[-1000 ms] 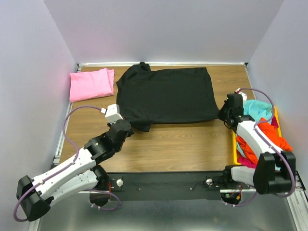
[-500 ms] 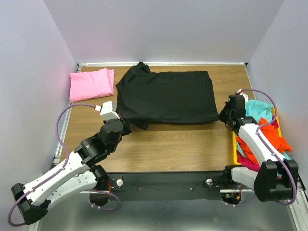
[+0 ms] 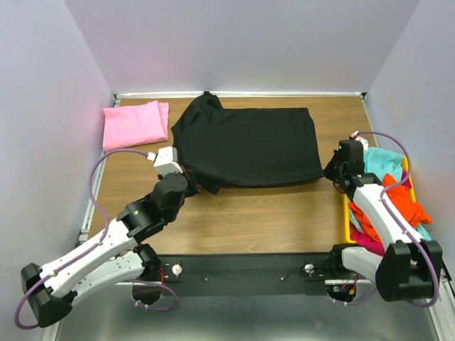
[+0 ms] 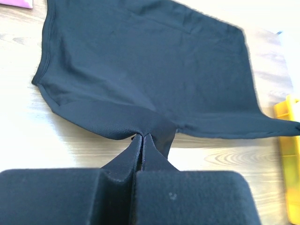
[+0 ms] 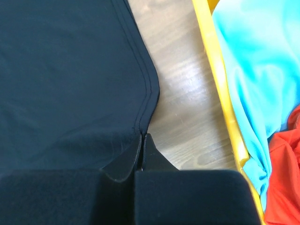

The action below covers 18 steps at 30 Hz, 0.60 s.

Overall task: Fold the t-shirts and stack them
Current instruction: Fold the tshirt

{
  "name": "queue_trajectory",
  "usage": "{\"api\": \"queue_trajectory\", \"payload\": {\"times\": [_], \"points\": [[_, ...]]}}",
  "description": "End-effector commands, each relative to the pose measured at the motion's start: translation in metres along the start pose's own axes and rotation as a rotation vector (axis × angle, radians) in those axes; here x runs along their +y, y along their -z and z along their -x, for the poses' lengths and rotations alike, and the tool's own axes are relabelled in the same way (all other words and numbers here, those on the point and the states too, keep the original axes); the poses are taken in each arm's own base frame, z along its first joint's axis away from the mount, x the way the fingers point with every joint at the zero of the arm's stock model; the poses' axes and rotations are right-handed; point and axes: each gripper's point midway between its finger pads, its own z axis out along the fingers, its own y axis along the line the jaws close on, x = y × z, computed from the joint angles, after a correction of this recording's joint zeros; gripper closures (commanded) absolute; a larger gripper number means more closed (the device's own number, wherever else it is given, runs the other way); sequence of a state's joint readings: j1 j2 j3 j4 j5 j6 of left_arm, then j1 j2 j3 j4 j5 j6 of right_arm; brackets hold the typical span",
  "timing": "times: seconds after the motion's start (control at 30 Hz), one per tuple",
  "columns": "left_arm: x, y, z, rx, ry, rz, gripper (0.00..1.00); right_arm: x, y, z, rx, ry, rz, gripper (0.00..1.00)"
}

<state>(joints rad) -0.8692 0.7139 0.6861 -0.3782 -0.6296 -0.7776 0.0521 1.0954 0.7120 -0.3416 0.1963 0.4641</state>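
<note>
The black t-shirt (image 3: 245, 145) lies spread on the wooden table (image 3: 270, 213), its collar toward the back left. My left gripper (image 3: 188, 181) is shut on the shirt's near left sleeve; the left wrist view shows the cloth (image 4: 140, 65) pinched at the fingertips of that gripper (image 4: 142, 135). My right gripper (image 3: 331, 170) is shut on the shirt's near right hem corner, which the right wrist view shows (image 5: 70, 70) at the tips of that gripper (image 5: 142, 136). A folded pink t-shirt (image 3: 135, 123) lies at the back left.
A yellow bin (image 3: 346, 213) at the right edge holds teal (image 3: 384, 160), orange (image 3: 398, 206) and magenta (image 3: 370, 240) shirts. Its rim (image 5: 218, 70) lies close to my right gripper. Walls stand close on three sides.
The left gripper has drawn the black shirt's near edge slightly upward. The left arm shifted a little, still holding the sleeve.
</note>
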Motion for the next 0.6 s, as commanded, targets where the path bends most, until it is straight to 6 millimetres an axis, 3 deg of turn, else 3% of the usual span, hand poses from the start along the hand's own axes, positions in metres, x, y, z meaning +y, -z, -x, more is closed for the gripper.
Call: {"api": "queue_trajectory", "payload": {"times": [0.0,0.33,0.4,0.43,0.47,0.57], "points": [[-0.001,-0.015,0.009,-0.081,-0.032,0.034,1.00,-0.005,-0.009,0.001,0.024,0.026,-0.048,1.00],[-0.004,-0.045,0.010,-0.138,-0.096,0.116,1.00,0.005,-0.045,0.014,0.084,0.089,-0.079,1.00],[-0.001,-0.052,0.012,-0.151,-0.092,0.137,1.00,0.012,-0.051,0.028,0.067,0.094,-0.078,0.99],[0.002,-0.055,0.012,-0.155,-0.098,0.151,1.00,0.011,-0.060,0.022,0.093,0.104,-0.091,0.99],[0.000,-0.057,0.017,-0.174,-0.090,0.146,1.00,0.016,-0.063,0.032,0.079,0.104,-0.086,1.00],[0.002,-0.066,0.031,-0.218,-0.087,0.141,1.00,0.018,-0.082,0.027,0.122,0.123,-0.099,1.00]]}}
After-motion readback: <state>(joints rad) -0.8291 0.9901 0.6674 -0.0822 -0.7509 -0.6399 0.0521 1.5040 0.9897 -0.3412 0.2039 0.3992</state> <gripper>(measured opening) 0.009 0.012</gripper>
